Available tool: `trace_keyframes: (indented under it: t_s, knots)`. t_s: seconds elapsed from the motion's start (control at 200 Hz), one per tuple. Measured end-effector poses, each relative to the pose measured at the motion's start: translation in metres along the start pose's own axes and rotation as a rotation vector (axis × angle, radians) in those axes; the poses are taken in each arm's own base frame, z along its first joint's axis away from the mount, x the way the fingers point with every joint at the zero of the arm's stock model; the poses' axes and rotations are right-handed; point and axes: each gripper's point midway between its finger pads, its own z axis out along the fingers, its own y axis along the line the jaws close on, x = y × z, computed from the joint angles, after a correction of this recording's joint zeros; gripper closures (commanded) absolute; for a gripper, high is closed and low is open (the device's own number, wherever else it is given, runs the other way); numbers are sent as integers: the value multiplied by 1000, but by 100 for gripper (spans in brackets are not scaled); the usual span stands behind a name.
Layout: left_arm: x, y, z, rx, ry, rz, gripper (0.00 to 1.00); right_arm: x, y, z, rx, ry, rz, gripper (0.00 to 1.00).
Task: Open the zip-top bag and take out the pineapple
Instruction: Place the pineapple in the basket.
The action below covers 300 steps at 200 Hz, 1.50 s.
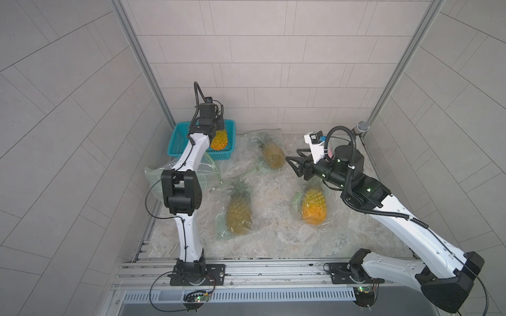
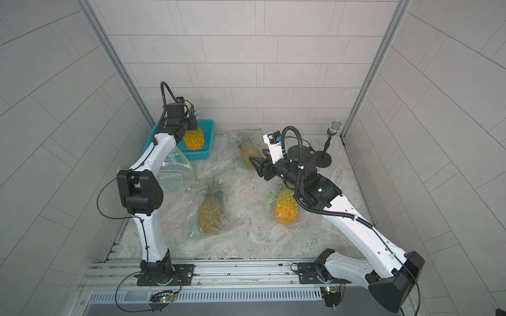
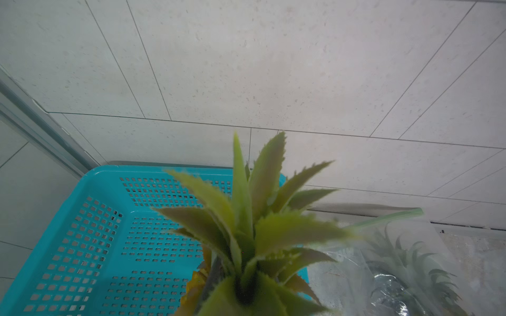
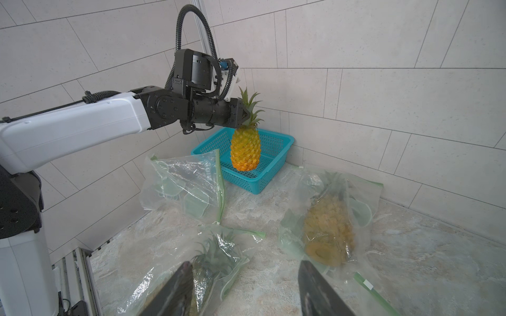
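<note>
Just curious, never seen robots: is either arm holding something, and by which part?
The left tool grips the unbagged pineapple by the base of its leafy crown, upright over the teal basket. The right tool is open and empty.

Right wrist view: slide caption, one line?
Left gripper holds a pineapple by its crown at the teal basket; empty zip-top bag beside it, right gripper open in foreground.
</note>
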Motion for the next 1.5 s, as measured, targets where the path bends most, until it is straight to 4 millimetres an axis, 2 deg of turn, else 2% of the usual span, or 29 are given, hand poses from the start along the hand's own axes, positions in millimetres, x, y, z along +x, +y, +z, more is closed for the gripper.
trace_keyframes:
  t_s: [0.12, 0.445, 0.745, 1.076, 1.186, 1.501]
  knots:
    - [2, -1, 6, 14, -6, 19, 100, 1, 0, 0, 1, 6, 1, 37]
    - [-16, -7, 20, 48, -131, 47, 100, 3, 0, 0, 2, 13, 2, 37]
    - [-1, -8, 53, 56, -198, 61, 100, 4, 0, 1, -5, 18, 4, 37]
    - [32, -7, 89, 45, -189, 74, 100, 12, 0, 9, -15, 44, 23, 36]
    - [38, -7, 95, 42, -193, 83, 100, 13, 0, 11, -15, 48, 26, 37]
    - [36, -8, 101, 41, -241, 98, 100, 19, -1, 19, -14, 75, 34, 36]
